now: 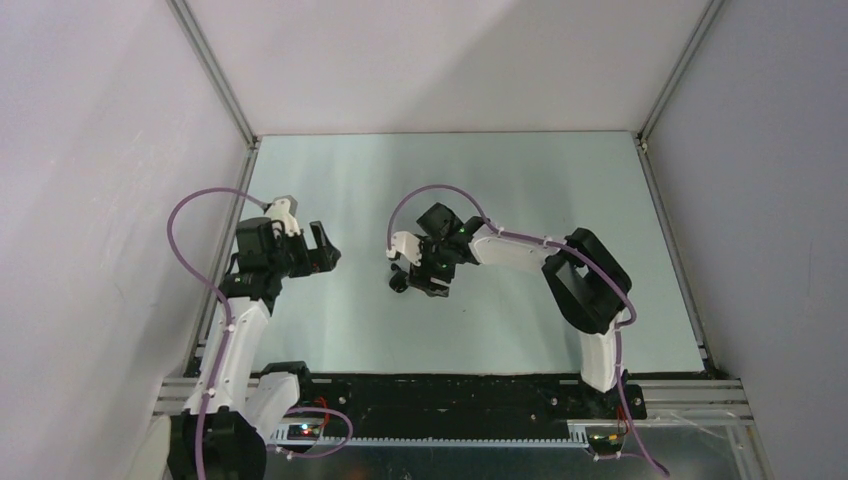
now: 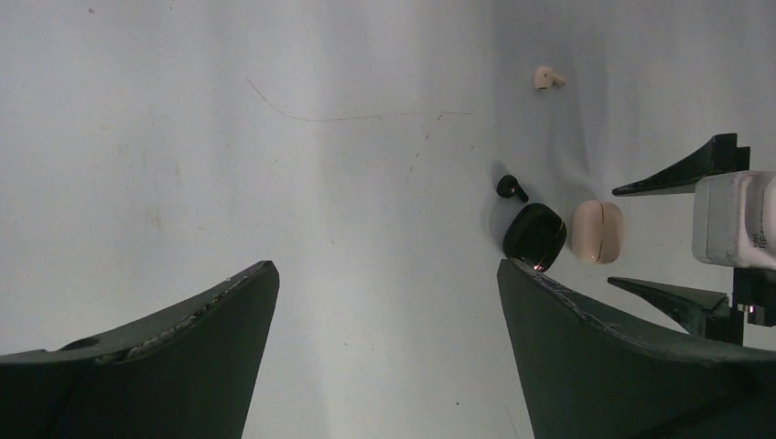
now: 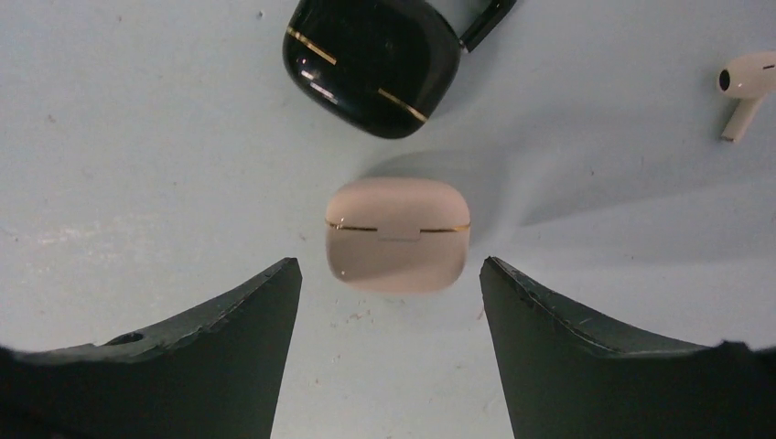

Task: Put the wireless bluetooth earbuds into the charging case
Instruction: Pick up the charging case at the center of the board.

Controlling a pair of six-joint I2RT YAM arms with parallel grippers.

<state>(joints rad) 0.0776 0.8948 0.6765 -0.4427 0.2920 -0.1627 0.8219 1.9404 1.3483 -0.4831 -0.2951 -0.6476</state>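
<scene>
A closed cream-white charging case [image 3: 398, 233] lies on the table just ahead of my open right gripper [image 3: 391, 274], between its fingertips and apart from them. A closed black case [image 3: 371, 59] lies just beyond it, with a black earbud [image 3: 490, 20] at its far edge. A cream-white earbud [image 3: 746, 82] lies loose to the right. My left gripper [image 2: 384, 274] is open and empty, off to the left. Its view shows the cream earbud [image 2: 546, 78], the black earbud [image 2: 511, 187], the black case [image 2: 534, 236] and the cream case [image 2: 598, 231].
In the top view the right gripper [image 1: 422, 275] hovers mid-table over the cases, with the black case [image 1: 398, 283] showing at its left. The left gripper [image 1: 322, 250] is near the left wall. Metal frame rails run along the table's edges.
</scene>
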